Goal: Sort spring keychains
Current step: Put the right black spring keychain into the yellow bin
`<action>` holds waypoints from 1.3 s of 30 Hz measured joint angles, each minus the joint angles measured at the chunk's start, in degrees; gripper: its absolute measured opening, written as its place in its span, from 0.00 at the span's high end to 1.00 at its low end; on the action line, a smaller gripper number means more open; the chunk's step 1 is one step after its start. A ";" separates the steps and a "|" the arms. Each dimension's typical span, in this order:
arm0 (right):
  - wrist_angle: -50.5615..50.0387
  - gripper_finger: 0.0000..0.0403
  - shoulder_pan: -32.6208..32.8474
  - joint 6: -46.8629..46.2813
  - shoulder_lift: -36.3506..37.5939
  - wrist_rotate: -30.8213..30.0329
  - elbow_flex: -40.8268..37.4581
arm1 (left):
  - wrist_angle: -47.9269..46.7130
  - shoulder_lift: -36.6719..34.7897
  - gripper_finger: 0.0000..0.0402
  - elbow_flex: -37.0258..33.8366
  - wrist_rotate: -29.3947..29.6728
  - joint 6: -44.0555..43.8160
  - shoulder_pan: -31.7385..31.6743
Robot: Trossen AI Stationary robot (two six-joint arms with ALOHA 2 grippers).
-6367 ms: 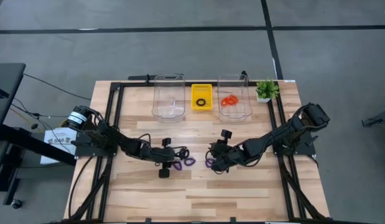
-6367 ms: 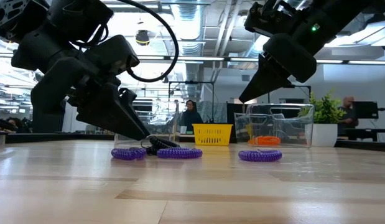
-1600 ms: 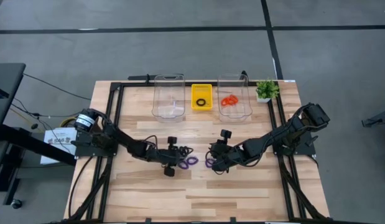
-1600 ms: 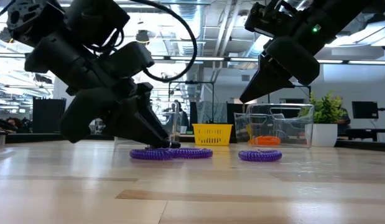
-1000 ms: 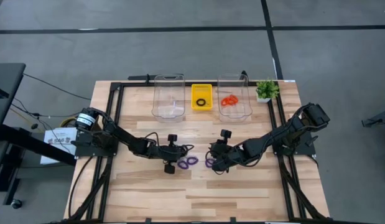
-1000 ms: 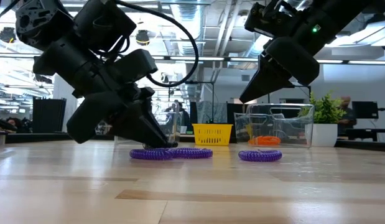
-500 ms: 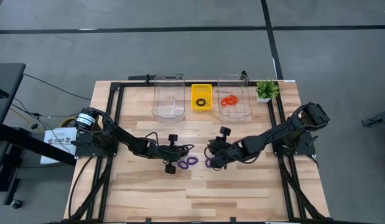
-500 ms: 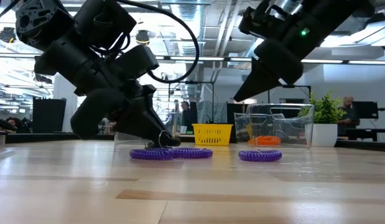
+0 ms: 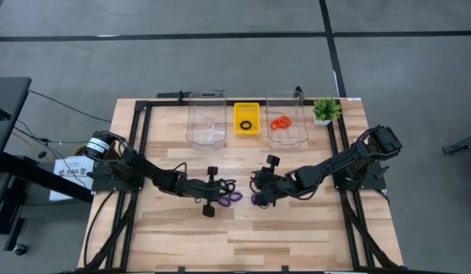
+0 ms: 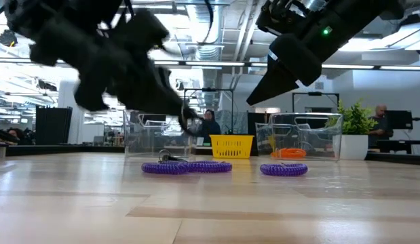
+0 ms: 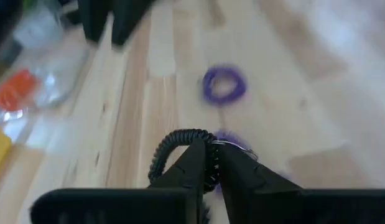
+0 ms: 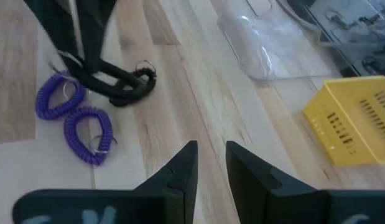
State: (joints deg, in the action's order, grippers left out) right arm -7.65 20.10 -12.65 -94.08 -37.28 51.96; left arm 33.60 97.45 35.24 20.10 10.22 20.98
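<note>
A: What is the left gripper (image 11: 208,163) doing just now?

B: It is pinching a black spring keychain (image 11: 180,149) between narrow fingers and holding it above the middle of the table (image 9: 296,236); the coil is hanging clear of the wood in the low view.

A: And which step is that, by your reckoning?

B: The carry, I judge. The next move is calling for a meeting with the right gripper near the table's middle; in the yellow tray (image 9: 246,119) another black keychain (image 9: 246,124) is already lying.

A: The right gripper (image 12: 209,163)?

B: It is hovering near the table's middle, fingers slightly parted and gripping nothing.

A: What is waiting on the wood?

B: Two purple keychains (image 12: 74,118) are lying side by side under the left gripper, and a third purple one (image 10: 283,169) is sitting apart beneath the right arm.

A: And farther back?

B: Along the far edge, the left clear bin (image 9: 206,118) is looking empty, though I cannot be certain. The right clear bin (image 9: 287,119) is holding orange-red keychains (image 9: 280,122). A small potted plant (image 9: 325,110) is standing at the far right corner.
</note>
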 joint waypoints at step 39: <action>32.06 0.81 0.94 29.62 -7.54 22.34 0.02 | 2.89 -6.47 0.90 0.04 -4.03 -0.59 5.71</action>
State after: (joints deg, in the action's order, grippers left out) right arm 24.41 21.04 16.97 -101.62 -14.94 51.99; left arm 36.49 90.98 35.29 16.08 9.63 26.70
